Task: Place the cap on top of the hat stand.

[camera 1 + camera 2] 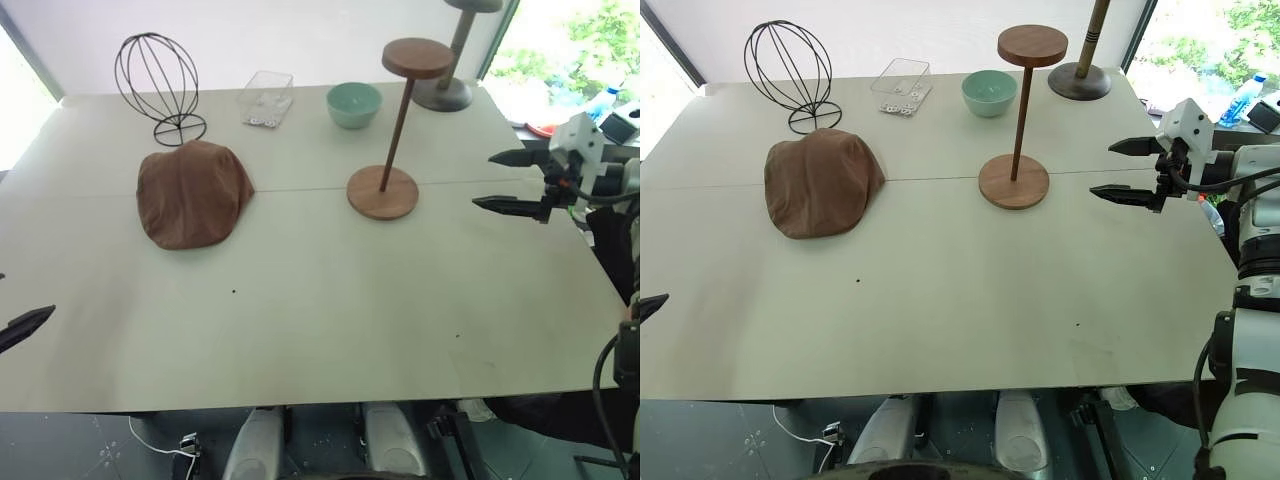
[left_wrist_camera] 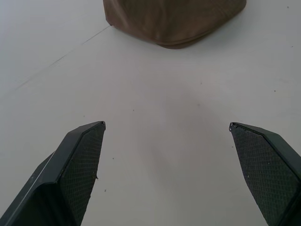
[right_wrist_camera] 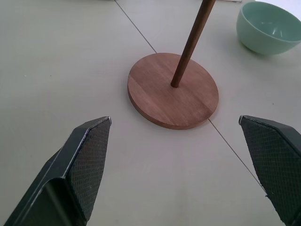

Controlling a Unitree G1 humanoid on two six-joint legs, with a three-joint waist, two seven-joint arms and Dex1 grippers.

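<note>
You have a wide pale table [image 1: 330, 320] under you, with a seam running across it. On the left half, the brown flat cap [image 1: 192, 193] lies flat on the tabletop, just in front of the black wire head form [image 1: 158, 85] and touching or nearly touching its ring base. The cap's long axis runs roughly front to back, leaning slightly toward your left at the near end. You cannot tell from these views which end is the brim.

Right of centre stands the wooden hat stand [image 1: 1016, 110], upright on the seam, its disc top bare and its rod leaning slightly in the head views. Behind it sit a mint-green bowl [image 1: 354, 104], a clear plastic box [image 1: 267, 98] and a grey stand [image 1: 452, 60] at the far edge.

Your right gripper [image 1: 1128, 170] hovers to the right of the hat stand, well apart from it, fingers spread wide with nothing between them. Its wrist camera gives you the stand's round base and lower rod plus the bowl, but not the disc. Your left gripper [image 2: 167, 141] hangs over the near left of the table, also spread wide and empty; its wrist camera shows only the cap's near edge.
</note>
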